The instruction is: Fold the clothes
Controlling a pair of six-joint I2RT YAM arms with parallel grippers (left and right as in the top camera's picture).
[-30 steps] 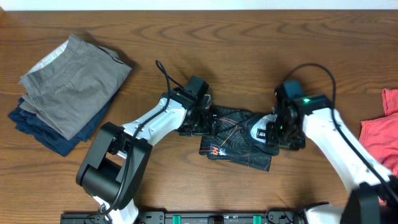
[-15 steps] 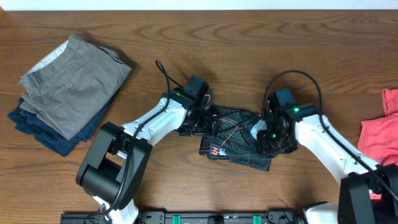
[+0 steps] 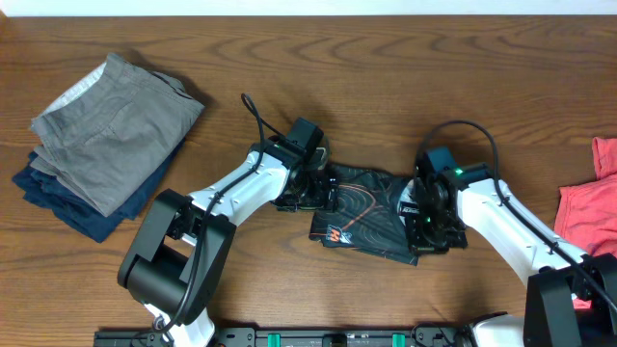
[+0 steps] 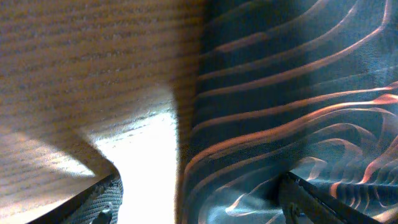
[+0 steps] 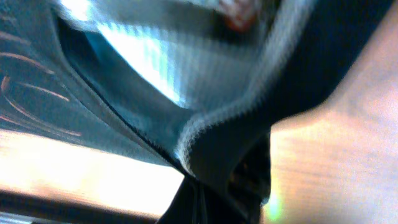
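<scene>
The black jersey [image 3: 362,220] with orange-white contour lines lies as a small folded bundle at the table's middle. My left gripper [image 3: 314,189] is at its left edge. In the left wrist view it [image 4: 205,208] is open, and the jersey's edge [image 4: 280,112] lies between the spread fingers, next to bare wood. My right gripper [image 3: 425,220] is at the jersey's right end. In the right wrist view it [image 5: 217,196] is shut on a bunched fold of the jersey [image 5: 155,74], which is pulled up from the table.
A stack of folded grey and navy trousers [image 3: 106,135] lies at the far left. A red shirt [image 3: 590,214] lies at the right edge. Bare wood table [image 3: 405,77] runs behind the jersey.
My right gripper swung left over the jersey's right end, then drew back slightly right and toward the front with the cloth. The left arm has not moved.
</scene>
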